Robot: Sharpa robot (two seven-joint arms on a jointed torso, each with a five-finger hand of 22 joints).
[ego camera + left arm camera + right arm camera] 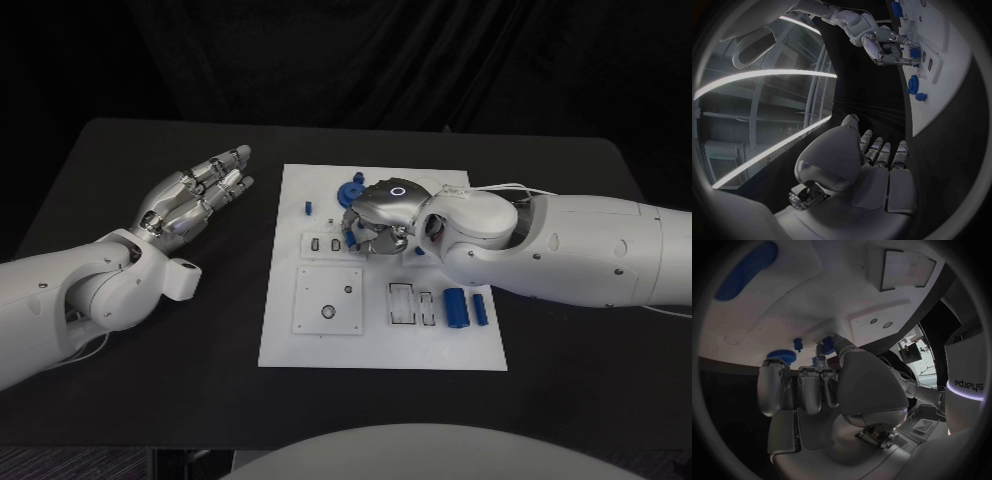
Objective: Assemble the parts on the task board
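Head view first: task board (378, 340) lies mid-frame on the black worktop (116, 150). The right hand (382, 215) hovers over its upper half, fingers curled down, hiding what lies below; I cannot tell whether it holds anything. Two blue cylinders (464, 307) lie at lower right of the board. The left hand (195, 195) rests at left, fingers spread and empty.

Left wrist view: left hand's fingers (879, 152) lie flat, with the board (948, 55) at upper right.

Right wrist view: fingers (807, 387) point at a blue knob (782, 356) on the board.

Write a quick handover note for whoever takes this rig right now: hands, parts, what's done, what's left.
Left hand: open, fingers spread, off the board's left side, holding nothing.
Right hand: over the upper middle of the board, fingers down among the parts; whether it holds one cannot be told.
Parts: blue gear and small peg near the top, two blue bars at lower right.
Done: unclear. Left: the bars, at least, lie loose.
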